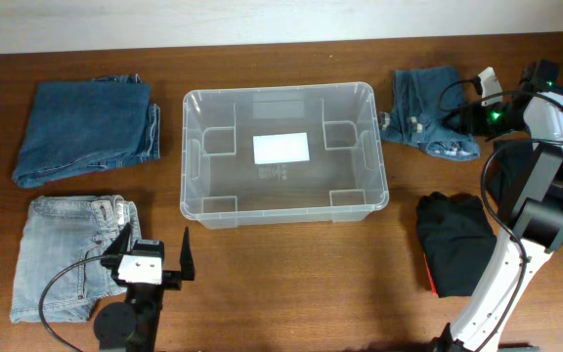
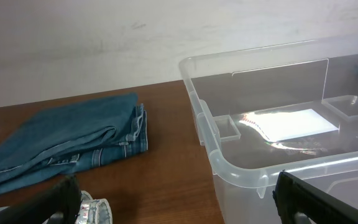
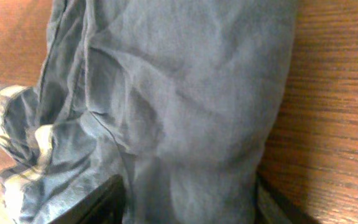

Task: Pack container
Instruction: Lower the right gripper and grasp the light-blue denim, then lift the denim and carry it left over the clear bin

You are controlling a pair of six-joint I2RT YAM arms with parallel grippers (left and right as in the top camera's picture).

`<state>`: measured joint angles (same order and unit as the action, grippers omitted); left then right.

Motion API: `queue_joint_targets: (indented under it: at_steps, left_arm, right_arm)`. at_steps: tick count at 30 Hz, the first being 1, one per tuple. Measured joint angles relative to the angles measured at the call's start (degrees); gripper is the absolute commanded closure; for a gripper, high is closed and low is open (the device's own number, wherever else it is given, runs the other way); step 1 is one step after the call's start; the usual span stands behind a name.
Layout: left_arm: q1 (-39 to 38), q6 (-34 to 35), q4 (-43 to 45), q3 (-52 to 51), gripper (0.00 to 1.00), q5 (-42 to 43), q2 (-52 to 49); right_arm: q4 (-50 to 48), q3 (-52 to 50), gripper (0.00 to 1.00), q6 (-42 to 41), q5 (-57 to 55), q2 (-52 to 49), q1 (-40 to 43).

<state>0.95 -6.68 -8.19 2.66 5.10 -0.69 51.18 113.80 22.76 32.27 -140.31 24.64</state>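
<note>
Now the first pick: right gripper (image 3: pixel 188 202) jaws straddle blue jeans (image 1: pixel 423 98) right of container (image 1: pixel 186 156), grip unclear. Left gripper (image 1: pixel 154 252) jaws apart. Next: clamp, lift, place inside.

The white label (image 1: pixel 281 148) on the container (image 1: pixel 188 147) floor carries no legible text.

Light was even and soft; shadows beside the container (image 1: pixel 281 181) were faint. In the left wrist view, glare streaked the container floor by its white label (image 2: pixel 291 123). The right wrist view was soft, too close on denim (image 3: pixel 185 106). Overhead was sharp.
</note>
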Motion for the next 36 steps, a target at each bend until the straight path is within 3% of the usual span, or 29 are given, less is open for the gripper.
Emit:
queue_joint_targets:
  at_steps: [1,2,4,11,17,26,29,36]
  left_arm:
    - [0.0,0.0,0.0,0.0,0.00,0.0,0.0]
    - [0.0,0.0,0.0,0.0,0.01,0.0,0.0]
    - [0.0,0.0,0.0,0.0,0.01,0.0,0.0]
    - [0.0,0.0,0.0,0.0,0.01,0.0,0.0]
    - [0.0,0.0,0.0,0.0,0.01,0.0,0.0]
    - [0.0,0.0,0.0,0.0,0.01,0.0,0.0]
    - [0.0,0.0,0.0,0.0,0.01,0.0,0.0]
    - [0.0,0.0,0.0,0.0,0.01,0.0,0.0]
  right_arm:
    - [0.1,0.0,0.57,0.0,-0.5,0.0,0.0]
    - [0.2,0.0,0.67,-0.1,-0.8,0.0,-0.1]
    - [0.4,0.0,0.78,-0.4,-1.7,0.0,-0.1]
    - [0.7,0.0,0.96,-3.4,-2.3,-0.4,-0.1]
    - [4.5,2.6,0.96,-7.4,-0.5,-1.7,-0.1]
    - [15.9,12.1,0.96,-9.0,13.0,-4.4,-0.1]
    - [20.7,18.6,0.96,-9.1,19.8,-4.4,-0.1]
    - [33.2,35.5,0.96,-9.9,24.2,-4.6,-0.1]
